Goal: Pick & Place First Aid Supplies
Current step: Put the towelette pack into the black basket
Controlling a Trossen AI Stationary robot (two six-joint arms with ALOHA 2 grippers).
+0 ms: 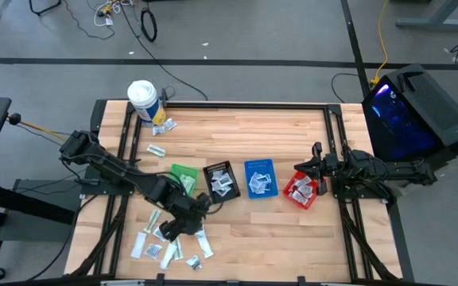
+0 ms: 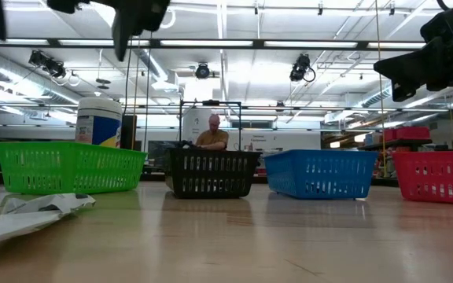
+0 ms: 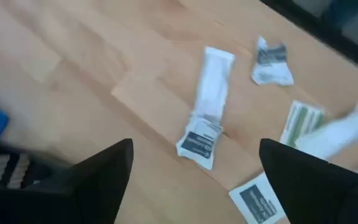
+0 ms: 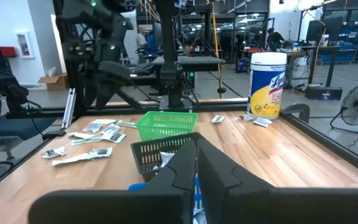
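From above, the left gripper (image 1: pixel 168 231) hovers over scattered flat white first-aid sachets (image 1: pixel 151 245) at the table's near left. Its wrist view shows the fingers spread wide above a long white sachet (image 3: pixel 206 111), holding nothing. The right gripper (image 4: pixel 196 163), pinched shut, waits above the red plastic bin (image 1: pixel 303 191)

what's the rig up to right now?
Sorting first aid packets into four small bins. The left claw hangs open over the loose pile at the table's front left, above a long white packet, holding nothing. The right claw is shut and parked by the red bin. The black, blue and red bins already hold packets.
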